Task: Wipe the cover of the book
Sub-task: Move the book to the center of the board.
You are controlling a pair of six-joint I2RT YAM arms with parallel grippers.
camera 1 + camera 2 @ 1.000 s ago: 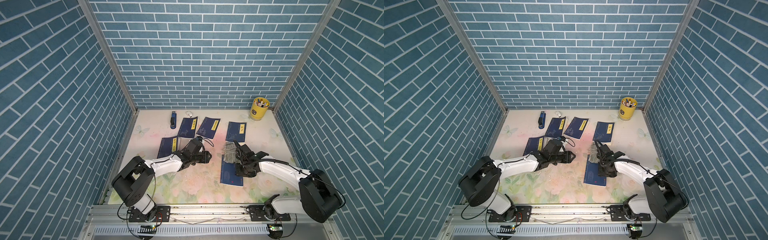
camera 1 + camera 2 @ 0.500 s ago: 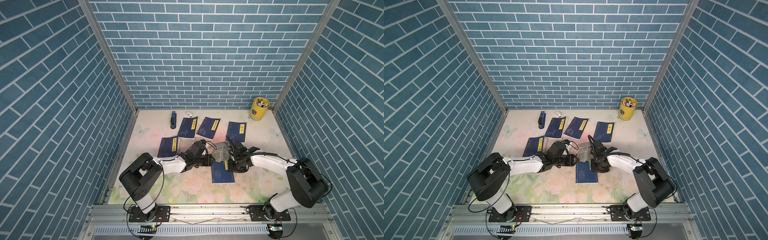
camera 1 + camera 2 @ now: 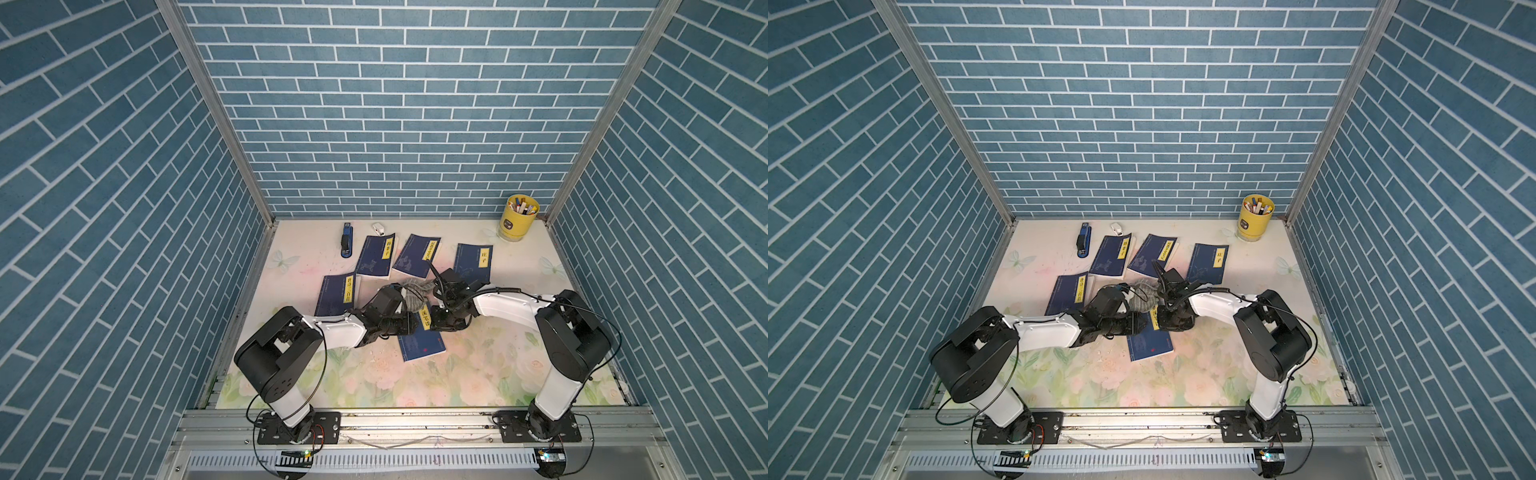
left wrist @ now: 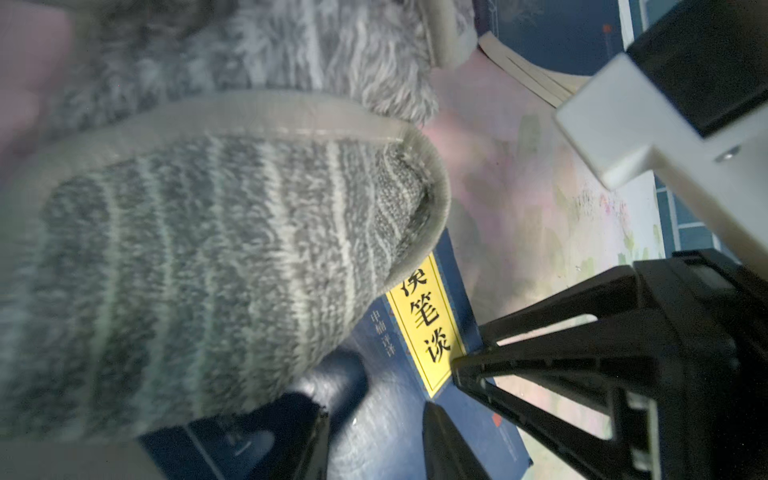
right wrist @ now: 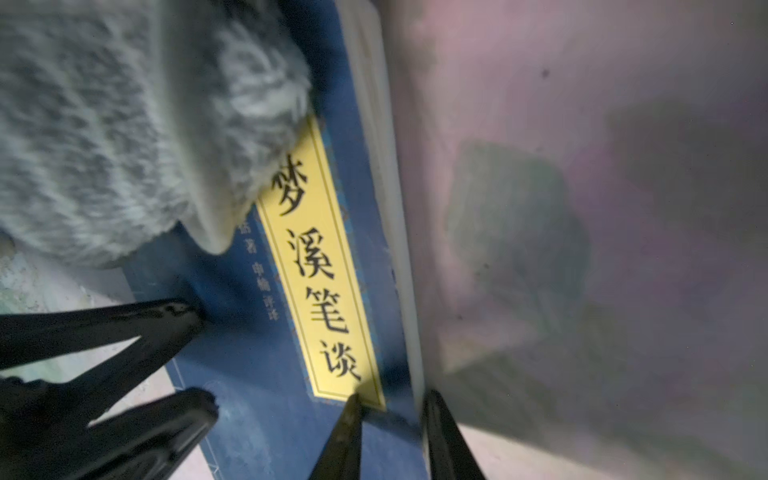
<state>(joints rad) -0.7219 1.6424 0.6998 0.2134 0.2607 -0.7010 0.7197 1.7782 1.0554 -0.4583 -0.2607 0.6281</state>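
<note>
Book (image 3: 422, 347): navy, yellow label (image 5: 320, 270), partly under grey cloth (image 3: 413, 293); left gripper (image 4: 374, 409) jaws apart, right gripper (image 5: 392, 399) jaws narrow, grip unclear.

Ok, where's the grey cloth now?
In both top views the grey cloth lies mid-table, over the far end of the nearest book, just beyond the left pincer and right pincer.

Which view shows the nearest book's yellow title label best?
Right wrist: the yellow title label is close, all four characters legible. Left wrist shows its lower part; the cloth hides the rest. Both top views show a tiny sliver.
</note>
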